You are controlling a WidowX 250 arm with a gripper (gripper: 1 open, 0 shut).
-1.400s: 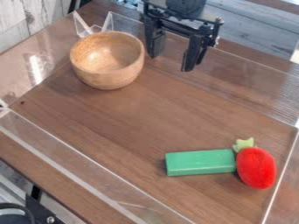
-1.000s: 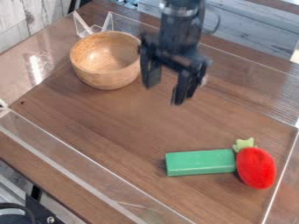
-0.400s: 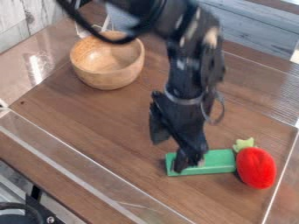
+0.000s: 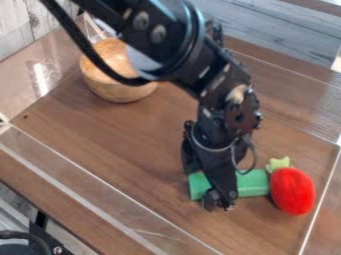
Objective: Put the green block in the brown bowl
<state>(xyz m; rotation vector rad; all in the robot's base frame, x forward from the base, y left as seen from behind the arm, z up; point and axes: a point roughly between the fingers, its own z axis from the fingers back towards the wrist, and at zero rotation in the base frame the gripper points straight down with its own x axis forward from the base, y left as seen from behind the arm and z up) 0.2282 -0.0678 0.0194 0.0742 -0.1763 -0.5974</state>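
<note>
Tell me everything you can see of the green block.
The green block is a plain bright green bar, smooth and matt-looking, with straight edges and no visible markings. It lies flat on the wooden table, its long side running across the view. Its right end is right beside the red strawberry-like toy; whether they touch is hard to tell. The dark gripper is down over its left part, hiding some of it, and I can't tell whether the fingers touch it.

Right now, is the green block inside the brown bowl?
No, the green block lies on the table beside the strawberry, away from the bowl.
</note>
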